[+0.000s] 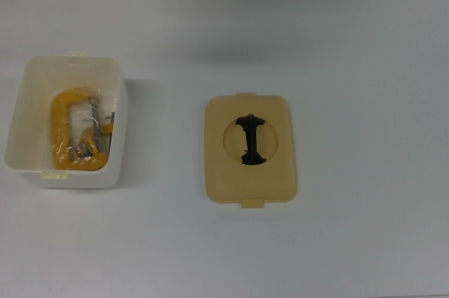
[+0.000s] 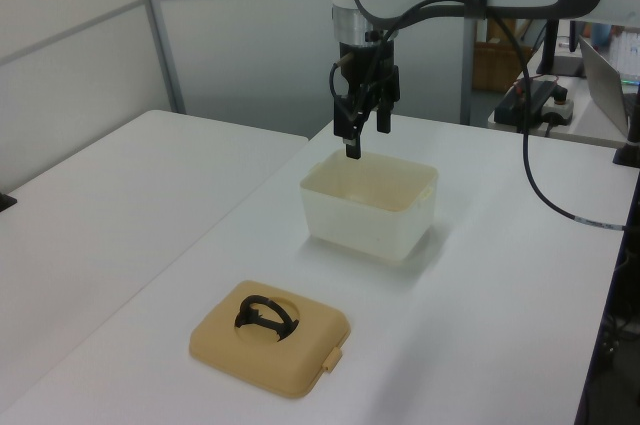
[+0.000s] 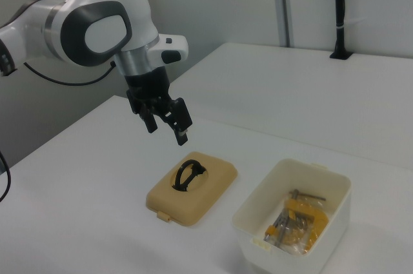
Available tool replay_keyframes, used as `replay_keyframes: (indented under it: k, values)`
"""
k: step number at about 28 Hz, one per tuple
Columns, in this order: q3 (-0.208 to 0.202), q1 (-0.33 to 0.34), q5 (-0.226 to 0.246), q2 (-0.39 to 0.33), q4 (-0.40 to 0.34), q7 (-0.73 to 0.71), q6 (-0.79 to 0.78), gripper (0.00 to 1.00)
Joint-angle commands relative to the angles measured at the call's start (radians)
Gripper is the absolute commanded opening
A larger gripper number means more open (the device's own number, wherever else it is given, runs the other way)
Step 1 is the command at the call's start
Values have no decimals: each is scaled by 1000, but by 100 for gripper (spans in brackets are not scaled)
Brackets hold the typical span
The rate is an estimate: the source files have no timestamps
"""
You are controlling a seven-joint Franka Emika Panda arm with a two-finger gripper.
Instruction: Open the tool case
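White surface [image 2: 150, 245] fills most of each view, plain and matte, evenly lit (soft shadows only). In the left view a second white tabletop [image 2: 90, 185] lies beside it across a narrow seam. Pale grey wall panels [image 2: 240, 35] with a metal upright [image 2: 158, 30] stand behind. At the left view's right, a black cable [image 2: 545, 190] trails over the surface, with cluttered equipment [image 2: 535, 95] behind. In the right view a black pole [image 3: 339, 9] stands on the far tabletop.
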Motion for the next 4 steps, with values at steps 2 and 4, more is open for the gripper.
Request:
replay_keyframes:
  k: [2,4]
  values:
    - [1,-1,23,-9,-12,-14,-11,100]
    - [1,0,23,-8,-12,-14,-9,100]
